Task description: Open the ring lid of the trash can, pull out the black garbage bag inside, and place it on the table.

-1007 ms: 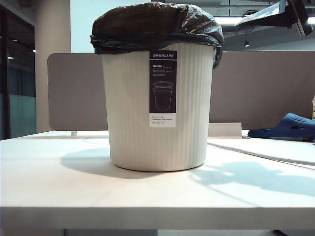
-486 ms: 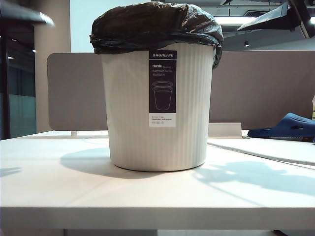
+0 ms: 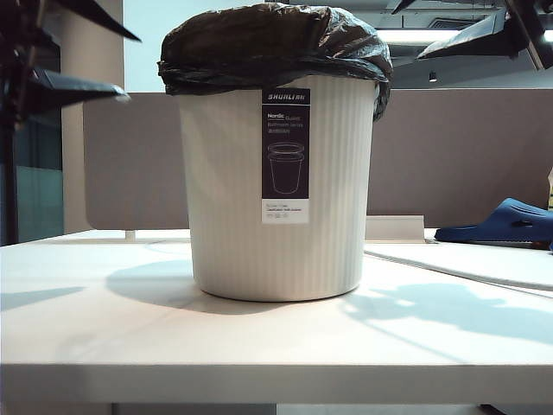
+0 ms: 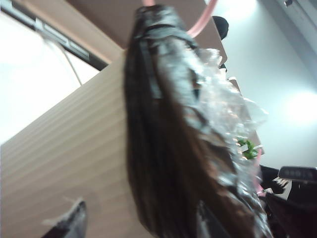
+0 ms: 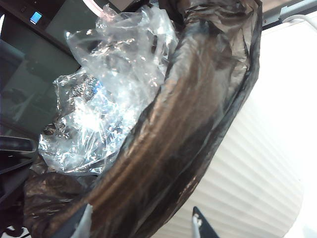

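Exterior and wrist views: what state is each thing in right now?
trash can: upright on the table.
black garbage bag: inside, draped over the rim.
ring lid: pink sliver visible; seating unclear.
left gripper: open, empty, left of can.
right gripper: open, upper right.

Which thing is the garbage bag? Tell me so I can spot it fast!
Find the big ribbed cream trash can in the middle of the white table. The black garbage bag is folded over its rim, the only shiny, crinkly black thing there.

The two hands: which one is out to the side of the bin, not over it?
The left hand, open in the air beside the trash can; the right hand hangs near the black garbage bag.
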Tool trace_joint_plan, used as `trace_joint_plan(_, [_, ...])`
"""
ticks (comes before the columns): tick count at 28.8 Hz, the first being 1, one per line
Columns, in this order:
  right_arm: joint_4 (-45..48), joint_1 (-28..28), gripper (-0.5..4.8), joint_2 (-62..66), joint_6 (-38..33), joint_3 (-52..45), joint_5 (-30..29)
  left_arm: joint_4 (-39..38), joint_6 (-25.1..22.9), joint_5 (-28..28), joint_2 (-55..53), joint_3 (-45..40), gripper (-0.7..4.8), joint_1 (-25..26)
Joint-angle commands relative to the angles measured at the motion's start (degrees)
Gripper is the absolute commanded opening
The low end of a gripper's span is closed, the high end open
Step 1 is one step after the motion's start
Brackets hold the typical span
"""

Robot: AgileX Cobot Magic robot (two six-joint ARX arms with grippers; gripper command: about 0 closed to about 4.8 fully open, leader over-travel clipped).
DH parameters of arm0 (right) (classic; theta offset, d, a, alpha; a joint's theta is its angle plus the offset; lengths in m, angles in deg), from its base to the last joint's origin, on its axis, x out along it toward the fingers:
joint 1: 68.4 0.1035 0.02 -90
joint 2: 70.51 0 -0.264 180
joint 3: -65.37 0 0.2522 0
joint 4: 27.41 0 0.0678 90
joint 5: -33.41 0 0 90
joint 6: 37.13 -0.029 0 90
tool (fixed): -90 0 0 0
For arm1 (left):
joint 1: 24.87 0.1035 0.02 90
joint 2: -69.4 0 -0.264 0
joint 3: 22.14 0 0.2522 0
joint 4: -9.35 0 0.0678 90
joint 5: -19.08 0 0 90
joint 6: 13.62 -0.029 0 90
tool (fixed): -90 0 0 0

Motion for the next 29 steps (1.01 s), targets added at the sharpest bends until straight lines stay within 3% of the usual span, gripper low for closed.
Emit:
trace_joint_plan(1, [0.7,0.0,2.57,-0.2,0.0,0.2,0.4,5.1,2.9,1.1,-2.4,0.0,2.83,-1.1])
trace_joint_plan(10, [0.4,0.0,2.57,-0.1,0.3,0.2,0.7,13.6,6.4,-0.4,-8.2,0.1,2.82,-6.5])
trace_joint_plan(29, [0.9,0.0,2.57,0.5,0.4,-2.9,1.3,13.8,6.4,-1.9,-8.7,0.0,2.78,-6.9])
